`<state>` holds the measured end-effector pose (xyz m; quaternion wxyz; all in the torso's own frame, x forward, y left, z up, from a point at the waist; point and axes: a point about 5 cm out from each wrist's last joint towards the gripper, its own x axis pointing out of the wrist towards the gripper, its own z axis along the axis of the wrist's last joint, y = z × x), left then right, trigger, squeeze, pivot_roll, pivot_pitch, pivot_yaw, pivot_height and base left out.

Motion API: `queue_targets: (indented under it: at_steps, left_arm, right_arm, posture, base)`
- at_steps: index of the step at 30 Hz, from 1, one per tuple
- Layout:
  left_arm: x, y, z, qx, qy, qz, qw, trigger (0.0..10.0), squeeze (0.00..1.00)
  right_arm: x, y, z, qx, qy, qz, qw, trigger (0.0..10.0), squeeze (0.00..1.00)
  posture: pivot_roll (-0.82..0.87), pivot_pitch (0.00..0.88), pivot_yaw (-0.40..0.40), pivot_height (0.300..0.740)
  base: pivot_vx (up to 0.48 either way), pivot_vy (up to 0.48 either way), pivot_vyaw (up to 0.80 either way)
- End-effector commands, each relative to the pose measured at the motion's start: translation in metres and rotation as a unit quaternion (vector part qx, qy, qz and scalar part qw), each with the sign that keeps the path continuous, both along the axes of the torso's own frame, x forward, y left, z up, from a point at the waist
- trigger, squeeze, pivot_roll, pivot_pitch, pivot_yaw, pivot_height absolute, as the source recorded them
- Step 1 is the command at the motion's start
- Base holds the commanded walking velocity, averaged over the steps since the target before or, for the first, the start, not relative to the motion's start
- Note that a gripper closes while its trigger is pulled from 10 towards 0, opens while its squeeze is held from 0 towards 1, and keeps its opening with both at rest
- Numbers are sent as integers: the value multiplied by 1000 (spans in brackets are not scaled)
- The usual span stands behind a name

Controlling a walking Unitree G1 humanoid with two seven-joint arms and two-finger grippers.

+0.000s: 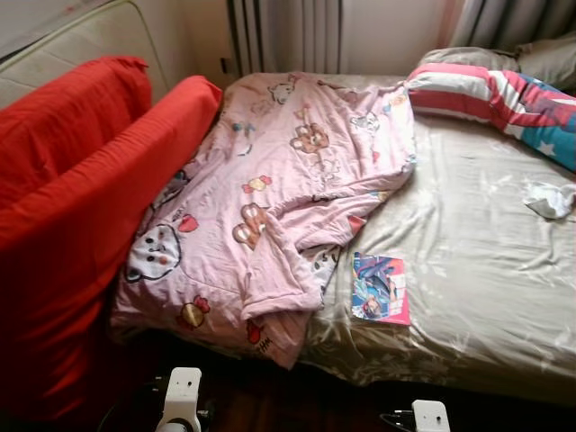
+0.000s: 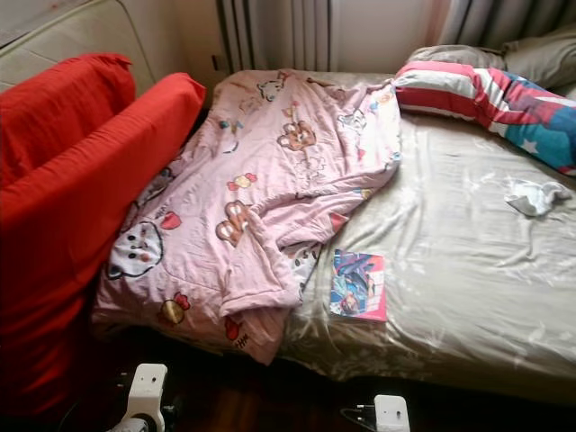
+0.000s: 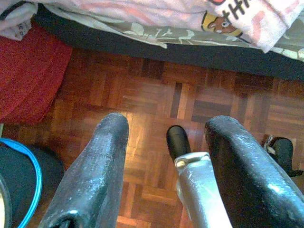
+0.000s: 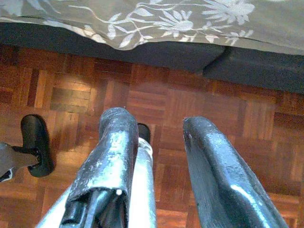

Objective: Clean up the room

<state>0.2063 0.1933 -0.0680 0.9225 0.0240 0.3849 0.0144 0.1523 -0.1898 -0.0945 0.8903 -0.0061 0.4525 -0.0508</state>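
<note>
A bedroom with a parquet floor [image 3: 156, 95] holds a bed [image 1: 468, 270] covered by a beige floral sheet, seen from its foot, with curtains at the back wall. At the far left a red blanket [image 1: 72, 180] is draped over a bulky shape leaning against the bed's left side. Next comes a rumpled pink quilt [image 1: 288, 189] printed with cartoon animals, spread across the left half of the mattress, its lower corner hanging over the bed's near edge. Just beside that quilt's right fold a colourful book [image 1: 381, 288] lies flat on the sheet near the near edge. Further right, at the head of the bed, a striped red, white and blue pillow [image 1: 504, 99] lies across the mattress, and below it a crumpled white cloth [image 1: 549, 200] sits alone on the sheet by the right side.

The left gripper [image 3: 166, 137] hangs low over the floor in front of the bed, its two black fingers [image 3: 102, 161] spread well apart with nothing between them; the quilt's hanging corner is above, untouched. The right gripper [image 4: 156, 137] hangs likewise over the parquet under the sheet's edge, jaws parted wide and holding nothing
</note>
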Motion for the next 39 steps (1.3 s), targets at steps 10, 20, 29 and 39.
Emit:
queue_targets:
  at_steps: [10,20,29,39]
  left_arm:
    - [-3,5,-1,0,4,7,1000,10000,0]
    - [-2,5,-1,1,5,5,1000,10000,0]
    - [-2,6,-1,1,6,6,1000,10000,0]
    - [-1,5,0,1,6,5,1000,10000,0]
  right_arm:
    - [1,5,0,5,1,6,1000,10000,0]
    - [-5,-1,-2,10,6,-8,1000,10000,0]
    - [-3,-1,-1,12,3,-12,1000,10000,0]
    - [4,1,2,18,-11,-11,1000,10000,0]
  posture:
    - [-66,127,57,740]
    - [-65,139,59,740]
    - [-63,147,57,740]
    - [-63,152,57,740]
  base:
    - [0,0,0]
    - [0,0,201]
    - [0,0,0]
    - [171,0,0]
